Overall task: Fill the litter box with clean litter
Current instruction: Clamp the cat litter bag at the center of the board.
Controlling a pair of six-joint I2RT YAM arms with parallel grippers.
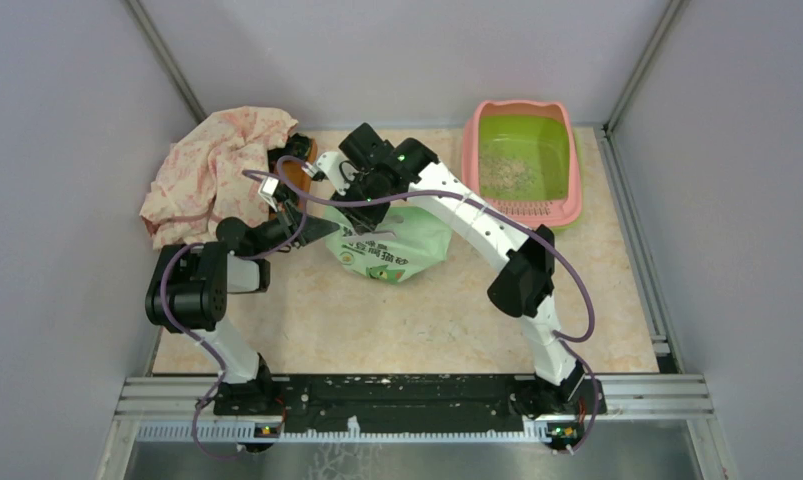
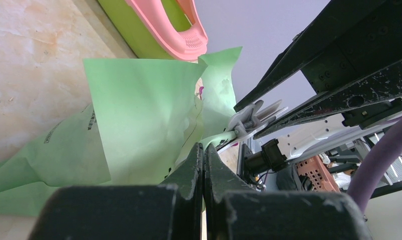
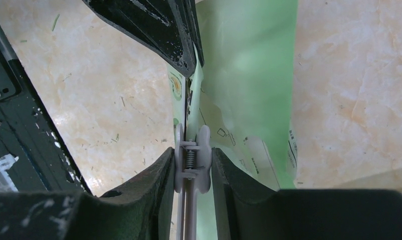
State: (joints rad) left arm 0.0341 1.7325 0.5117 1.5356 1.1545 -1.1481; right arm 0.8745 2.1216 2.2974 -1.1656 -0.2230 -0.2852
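The litter box [image 1: 569,170], pink-rimmed with a lime-green basin, stands at the back right and holds a thin patch of pale clean litter [image 1: 502,176]. A light green printed bag [image 1: 392,243] lies mid-table. My left gripper [image 1: 322,229] is shut on the bag's edge; in the left wrist view the fingers [image 2: 192,165] pinch green film [image 2: 138,115]. My right gripper [image 1: 350,176] is shut on a white spring clip [image 3: 204,165] that clamps the bag's top [image 3: 249,75]. The clip also shows in the left wrist view [image 2: 250,120], as does the box [image 2: 168,25].
A pink floral cloth [image 1: 217,170] lies heaped at the back left, over a brown wooden tray [image 1: 299,178]. Grey walls close in the table on three sides. Both grippers are close together over the bag's top.
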